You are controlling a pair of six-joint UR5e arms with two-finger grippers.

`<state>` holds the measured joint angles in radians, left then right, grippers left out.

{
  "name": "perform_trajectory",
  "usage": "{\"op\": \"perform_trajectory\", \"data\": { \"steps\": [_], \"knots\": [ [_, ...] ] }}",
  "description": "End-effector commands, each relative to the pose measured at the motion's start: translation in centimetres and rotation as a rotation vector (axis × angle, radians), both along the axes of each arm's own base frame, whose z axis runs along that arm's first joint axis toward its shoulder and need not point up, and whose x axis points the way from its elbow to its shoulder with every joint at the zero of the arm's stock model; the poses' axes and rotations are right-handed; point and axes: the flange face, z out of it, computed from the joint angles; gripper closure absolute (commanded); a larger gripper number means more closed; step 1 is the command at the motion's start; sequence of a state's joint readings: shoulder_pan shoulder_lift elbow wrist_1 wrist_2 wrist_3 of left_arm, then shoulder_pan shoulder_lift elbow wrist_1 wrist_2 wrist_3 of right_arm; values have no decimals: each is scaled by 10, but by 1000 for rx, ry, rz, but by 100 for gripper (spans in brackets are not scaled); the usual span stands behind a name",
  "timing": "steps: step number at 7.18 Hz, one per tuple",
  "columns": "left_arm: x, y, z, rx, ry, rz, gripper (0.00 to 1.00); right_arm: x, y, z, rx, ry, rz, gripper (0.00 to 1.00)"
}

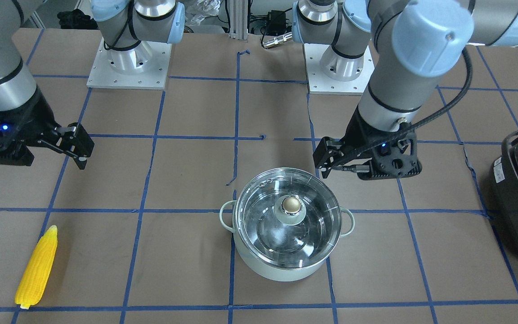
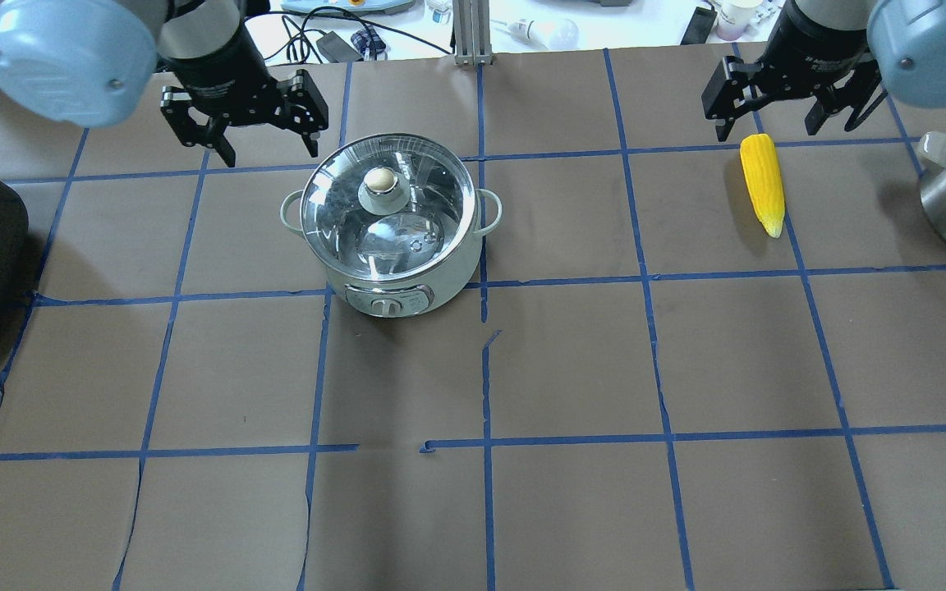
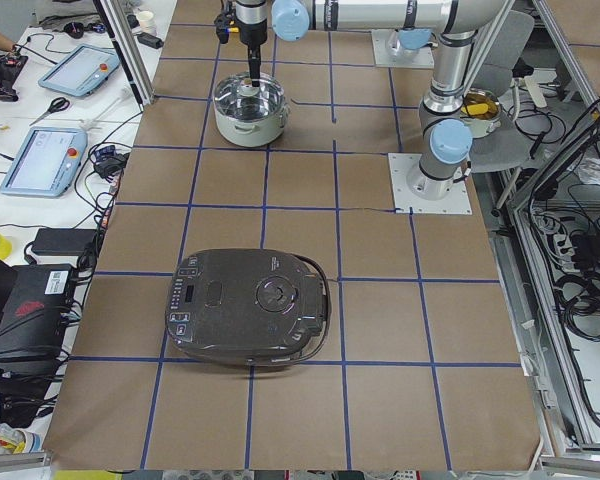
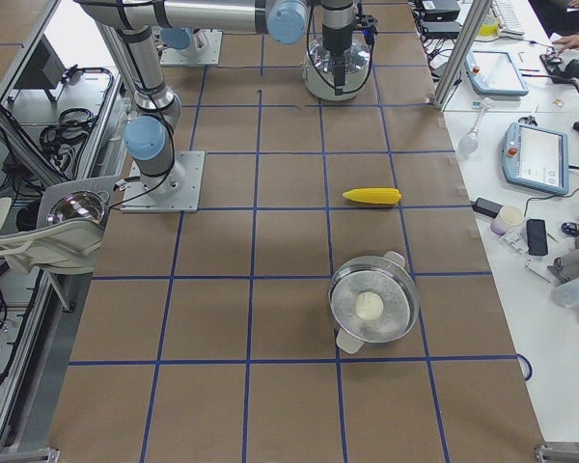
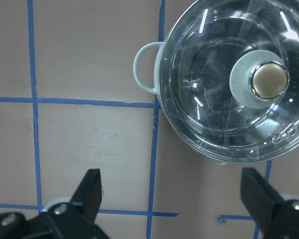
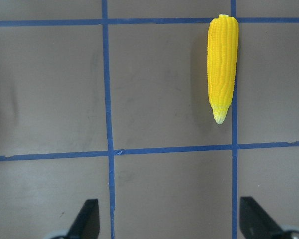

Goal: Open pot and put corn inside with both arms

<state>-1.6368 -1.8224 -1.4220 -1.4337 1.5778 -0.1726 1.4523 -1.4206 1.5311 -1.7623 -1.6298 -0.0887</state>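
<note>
A brown paper table (image 2: 571,361) gridded with blue tape lines (image 2: 645,279) is worked by two silver-grey arms, the left arm (image 1: 403,94) and the right arm (image 1: 2,76). A black appliance (image 3: 250,305) sits at the table's left end. The mint-green pot (image 2: 395,271) stands upright near the middle with its glass lid (image 2: 407,213) on, and the left gripper (image 2: 268,152) hangs beside it, jaws spread wide and empty. The yellow corn (image 2: 763,185) lies flat on the paper on the robot's right, well apart from the pot, and the right gripper (image 2: 767,127) hovers near it, likewise spread wide and holding nothing.
</note>
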Motion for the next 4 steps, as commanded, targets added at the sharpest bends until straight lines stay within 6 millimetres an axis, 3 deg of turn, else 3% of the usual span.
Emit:
{"op": "perform_trajectory", "data": {
  "steps": [1, 2, 3, 4],
  "knots": [
    [-50, -31, -38, 3, 0, -2, 0, -52, -33, -51, -10, 0, -60, 0],
    [-65, -34, -49, -3, 2, -27, 0, -62, -49, -85, -30, 2, -79, 0],
    [-70, -39, -67, 15, -1, -31, 0, -68, -71, -127, -51, 6, -80, 0],
    [-72, -40, -72, 23, -3, -41, 0, -73, -89, -166, -63, 8, -80, 0]
  ]
}}
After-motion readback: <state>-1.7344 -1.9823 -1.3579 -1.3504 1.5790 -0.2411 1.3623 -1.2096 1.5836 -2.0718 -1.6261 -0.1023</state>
